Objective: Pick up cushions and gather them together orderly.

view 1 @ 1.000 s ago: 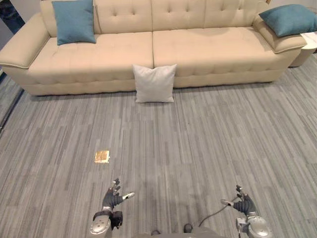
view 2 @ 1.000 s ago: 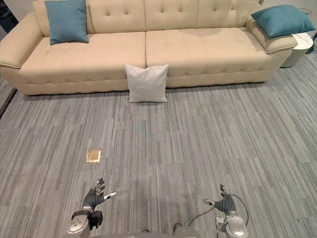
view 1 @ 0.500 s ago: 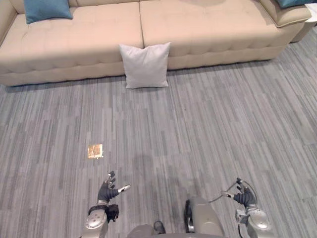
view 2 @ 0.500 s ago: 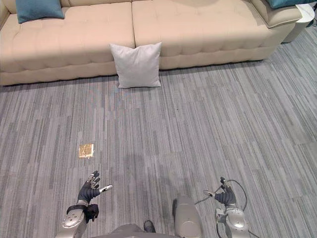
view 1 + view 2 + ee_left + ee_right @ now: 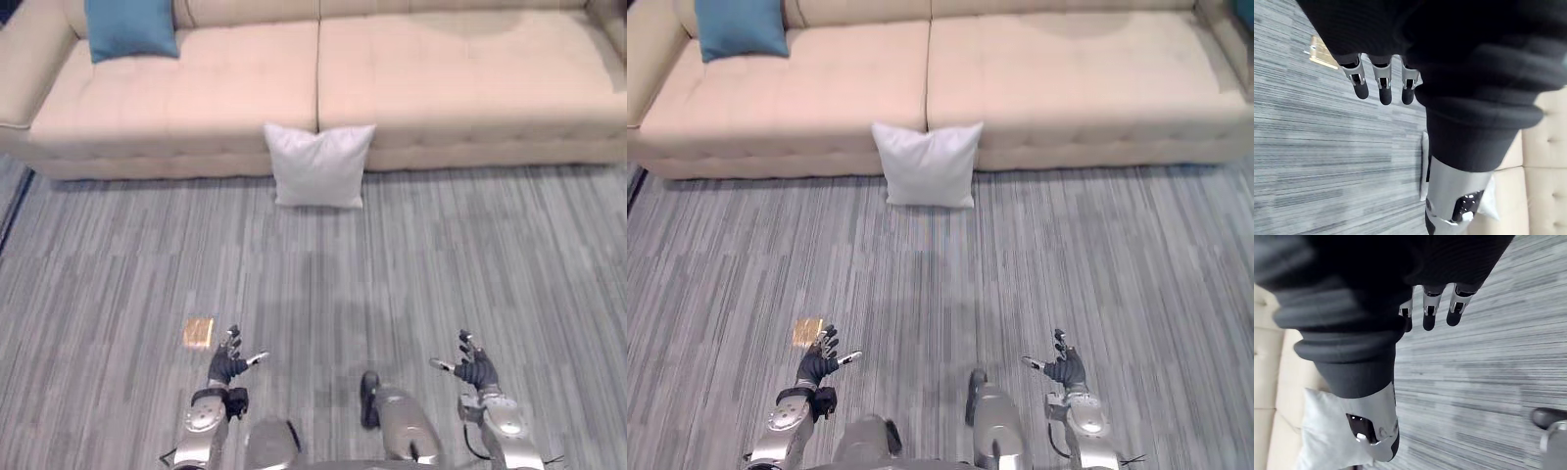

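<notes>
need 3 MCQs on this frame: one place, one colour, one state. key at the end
1. Where is the white cushion?
A. on the seat
B. on the floor, against the sofa front
C. in a hand

2. What colour is the cushion on the seat?
A. red
B. blue
C. yellow

3. How are the left hand and right hand?
A. both open, empty
B. both shut on cushions
C. left shut on cloth

1 B: it stands on the floor below the seat seam.
2 B: blue fabric at the sofa's left end.
3 A: fingers straight, nothing held.
</notes>
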